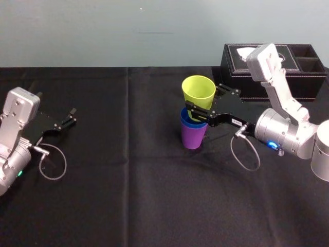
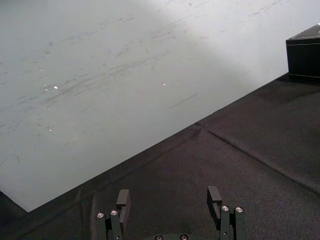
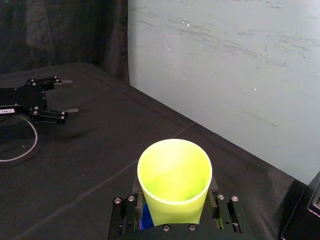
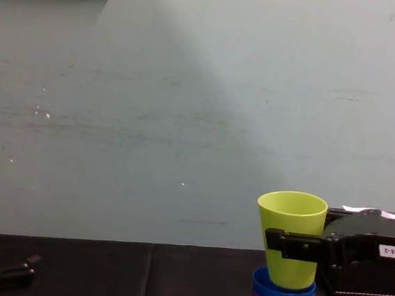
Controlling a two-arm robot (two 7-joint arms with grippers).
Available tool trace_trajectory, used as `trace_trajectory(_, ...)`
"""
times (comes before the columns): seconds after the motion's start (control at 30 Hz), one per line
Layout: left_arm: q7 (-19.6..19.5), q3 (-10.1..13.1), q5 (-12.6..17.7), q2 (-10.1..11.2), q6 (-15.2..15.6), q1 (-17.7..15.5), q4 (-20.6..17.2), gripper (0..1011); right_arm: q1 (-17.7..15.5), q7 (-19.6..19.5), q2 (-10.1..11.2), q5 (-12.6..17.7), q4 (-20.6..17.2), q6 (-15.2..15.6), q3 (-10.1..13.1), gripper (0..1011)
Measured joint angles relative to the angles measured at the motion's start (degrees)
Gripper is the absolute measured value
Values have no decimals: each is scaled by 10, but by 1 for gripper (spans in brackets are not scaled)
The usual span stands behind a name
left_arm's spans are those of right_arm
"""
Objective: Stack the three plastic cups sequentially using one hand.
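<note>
Two cups are sitting nested midway across the table [image 1: 128, 195], blue cup [image 1: 191, 120] in purple cup [image 1: 193, 137]. The right gripper [image 1: 204, 99] is gripping the yellow-green cup [image 1: 198, 90] partly inside them, while the left gripper [image 1: 72, 116] is idling spread-fingered at the left. Releasing it off-centre could be tipping the stack. Chest view is showing the seating depth; right wrist view is hiding it.

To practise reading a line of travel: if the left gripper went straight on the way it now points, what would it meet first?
Nothing on the table, it seems: ahead of the left gripper lies bare black cloth, then the pale wall, probably first. The black box stands off to one side.
</note>
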Motion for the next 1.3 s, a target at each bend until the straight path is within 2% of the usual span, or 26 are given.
trace_trajectory(0.77,0,0,0,0,0,0,0,1011,10,15,-12,15,39,-17,-5,726)
trace_trajectory(1.17,0,0,0,0,0,0,0,1011,10,15,-12,17,41,-18,-5,726)
trace_trajectory(1.3,0,0,0,0,0,0,0,1011,10,15,-12,17,40,-18,-5,784)
